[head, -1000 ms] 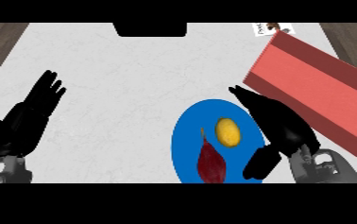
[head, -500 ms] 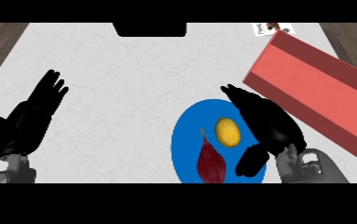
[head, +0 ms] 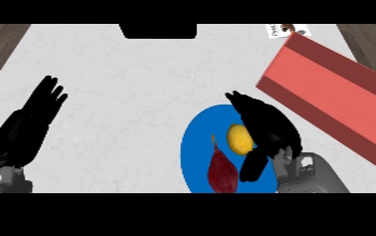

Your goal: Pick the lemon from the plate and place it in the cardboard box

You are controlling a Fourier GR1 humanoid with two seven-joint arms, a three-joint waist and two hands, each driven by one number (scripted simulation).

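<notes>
One lemon (head: 238, 138) on plate (head: 194, 150), just left of R hand (head: 269, 125); fingers straight, nothing held.

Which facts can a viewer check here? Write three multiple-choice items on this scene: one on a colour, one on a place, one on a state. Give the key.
1. What colour is the box?
A. red
B. green
C. white

2. Where does the lemon lie?
A. in the box
B. on the blue plate
C. on a wooden board

3. How is the right robot hand?
A. curled round the lemon and lifted clear
B. shut in a fist that holds nothing
C. open over the plate, beside the lemon

Key:
1 A: the box's walls and its inner face show red.
2 B: the lemon sits inside the plate's blue round, by a dark red item.
3 C: its fingers stretch out straight above the plate, and the lemon shows uncovered beside them.
</notes>
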